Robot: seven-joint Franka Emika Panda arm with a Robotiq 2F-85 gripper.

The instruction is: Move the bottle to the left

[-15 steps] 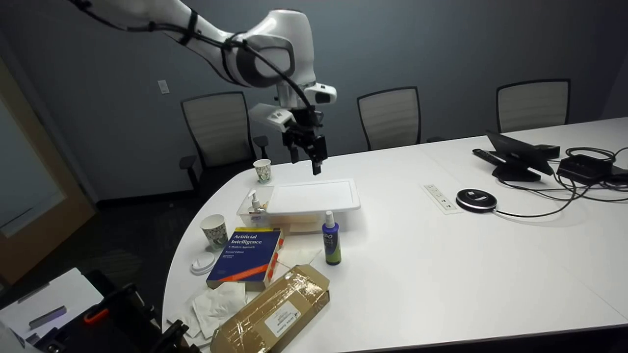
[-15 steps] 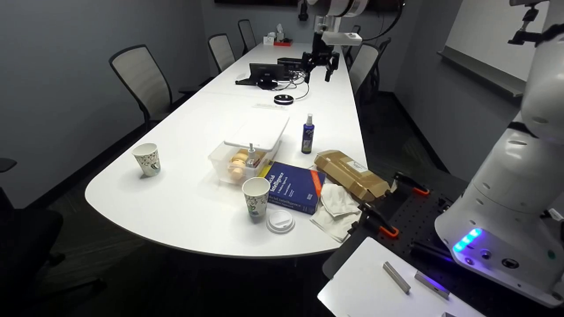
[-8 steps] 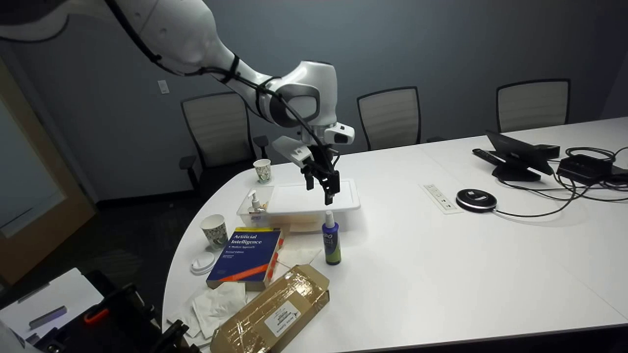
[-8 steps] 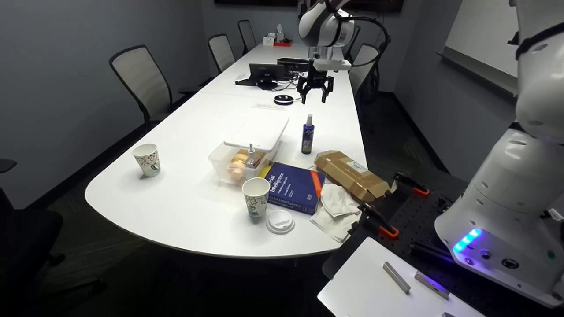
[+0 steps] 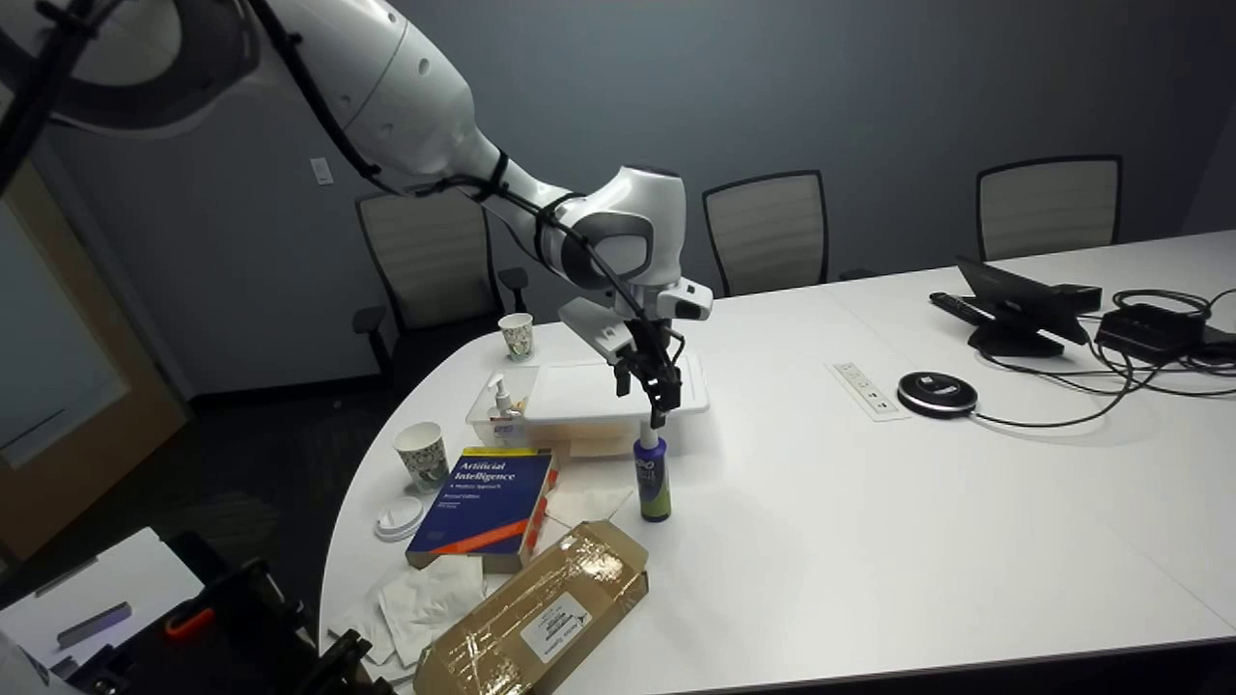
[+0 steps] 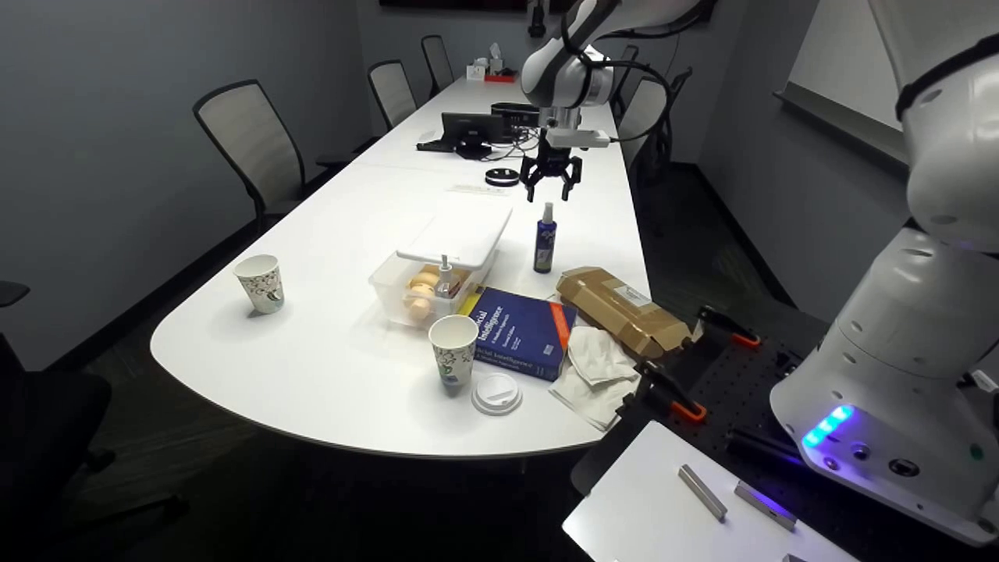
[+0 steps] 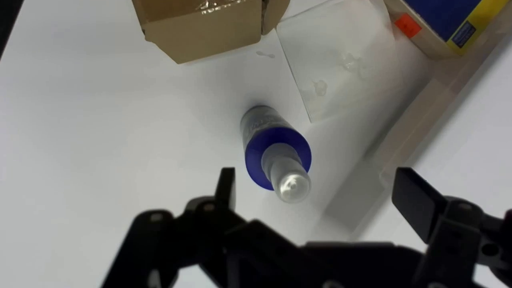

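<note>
Black fingers stand far apart, the gripper spread wide with nothing in its hold. In the wrist view the bottle shows between them, clear of both, and in both exterior views the fingertips hang close to its top. Blue-purple with a pale nozzle, the bottle stands upright on the white table, near the end of a taped cardboard box and just beside a clear plastic bin. The bin's white lid sits askew, leaving one end uncovered, where a pump dispenser shows. Beside the bin lies a thick blue book, with crumpled napkins by its edge. Farther out come a patterned paper cup beside a white cup lid, a second cup well apart, and a black, puck-shaped device on a cable, with a dark screen beyond it.
</note>
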